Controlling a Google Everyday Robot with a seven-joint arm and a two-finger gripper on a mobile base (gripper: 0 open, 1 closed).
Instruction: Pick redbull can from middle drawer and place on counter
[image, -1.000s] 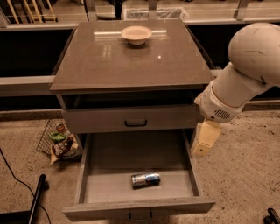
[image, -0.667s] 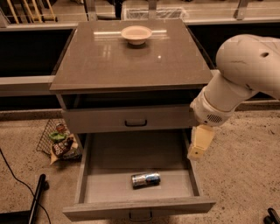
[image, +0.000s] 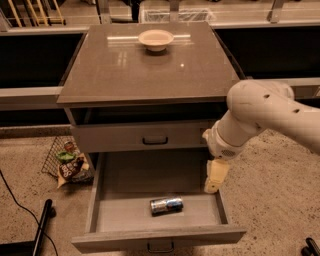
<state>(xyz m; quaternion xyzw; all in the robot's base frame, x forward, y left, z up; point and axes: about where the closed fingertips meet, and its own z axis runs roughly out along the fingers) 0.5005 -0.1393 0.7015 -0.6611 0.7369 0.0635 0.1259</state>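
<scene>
Over the last second the arm has swung left and down, bringing the tool (image: 214, 179) from outside the cabinet to the right wall of the open middle drawer (image: 127, 175); I judge this the approach to the pick, and I cannot tell whether the tool is open or closed. The redbull can (image: 166, 205) is unmoved, lying on its side on the drawer floor near the front, well apart from the tool. Its long axis runs left to right, the right end slightly further back, so it is nowhere near the desk (image: 150, 75) yet.
</scene>
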